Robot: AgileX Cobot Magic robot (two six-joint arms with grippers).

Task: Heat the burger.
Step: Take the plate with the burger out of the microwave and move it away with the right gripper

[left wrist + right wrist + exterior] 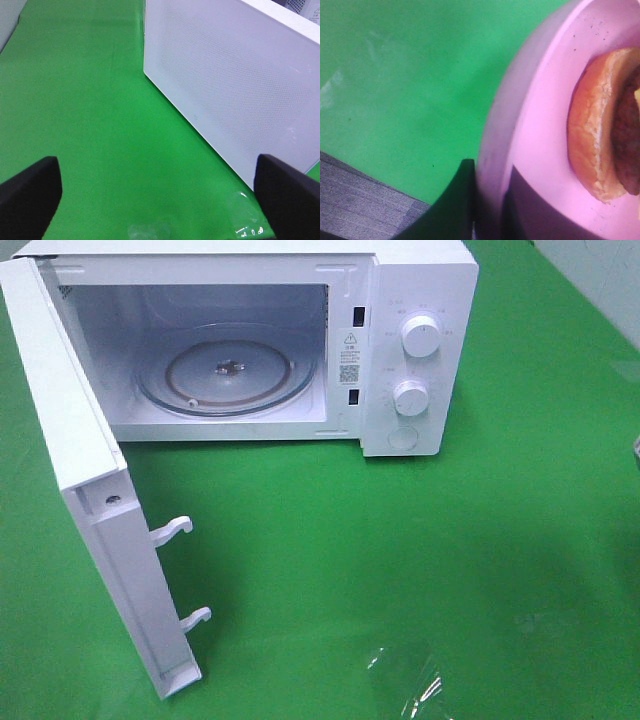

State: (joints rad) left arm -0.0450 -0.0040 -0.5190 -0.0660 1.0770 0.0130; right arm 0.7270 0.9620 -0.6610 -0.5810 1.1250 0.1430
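In the right wrist view the burger [600, 135] lies on a pink round plate [540, 100], showing its golden-brown bun and dark patty. My right gripper [490, 205] is shut on the plate's rim, one finger outside and one inside. My left gripper [160, 200] is open and empty, its fingertips [30, 190] wide apart above the green cloth, facing the outer face of the microwave door [235, 75]. The white microwave [420, 300] stands open at the back with its glass turntable [228, 375] bare. Neither gripper nor the burger shows in the exterior high view.
The microwave door [90, 490] swings out to the front left, with two latch hooks [170, 530]. Two knobs [418, 338] are on the right panel. Green cloth [450, 560] covers the table. A glossy patch [400, 680] lies near the front. Grey floor [360, 200] shows past the table edge.
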